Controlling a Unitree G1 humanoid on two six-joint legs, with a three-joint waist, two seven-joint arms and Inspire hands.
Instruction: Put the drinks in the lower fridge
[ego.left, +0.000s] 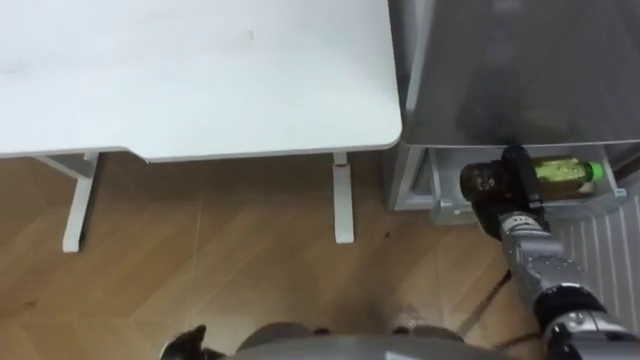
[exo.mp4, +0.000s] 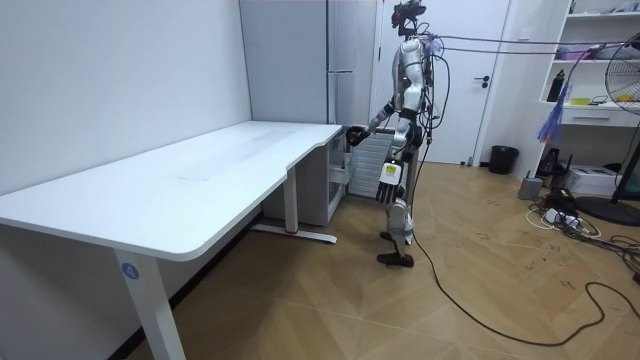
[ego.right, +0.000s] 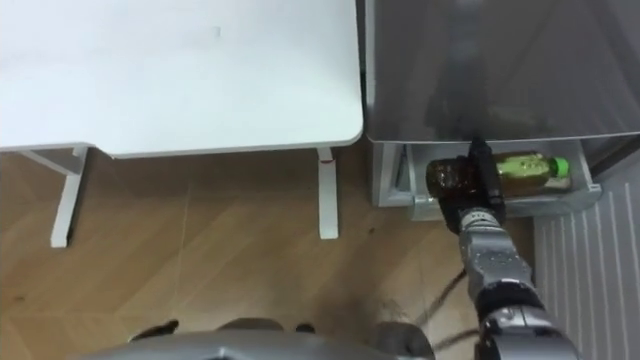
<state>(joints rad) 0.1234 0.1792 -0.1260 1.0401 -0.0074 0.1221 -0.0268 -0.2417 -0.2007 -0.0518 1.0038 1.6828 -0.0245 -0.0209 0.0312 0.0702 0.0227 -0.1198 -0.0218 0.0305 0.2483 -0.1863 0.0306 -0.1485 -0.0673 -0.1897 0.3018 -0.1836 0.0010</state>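
Note:
A drink bottle (ego.left: 562, 174) with amber liquid and a green cap lies sideways in my right hand (ego.left: 488, 185), whose dark fingers curl round its bottom end. Hand and bottle hover over the open lower fridge drawer (ego.left: 440, 207), which is pulled out from under the grey fridge (ego.left: 520, 70). In the right eye view the bottle (ego.right: 527, 170) and right hand (ego.right: 455, 178) show the same. In the room view I stand facing the fridge (exo.mp4: 350, 60) with my right hand (exo.mp4: 355, 133) stretched toward it. My left hand (exo.mp4: 390, 175) hangs at my side.
A long white table (ego.left: 200, 80) stands to the left of the fridge, its leg (ego.left: 343, 200) close to the drawer. A white ribbed panel (ego.left: 600, 250) lies low on the right. Wooden floor lies around me.

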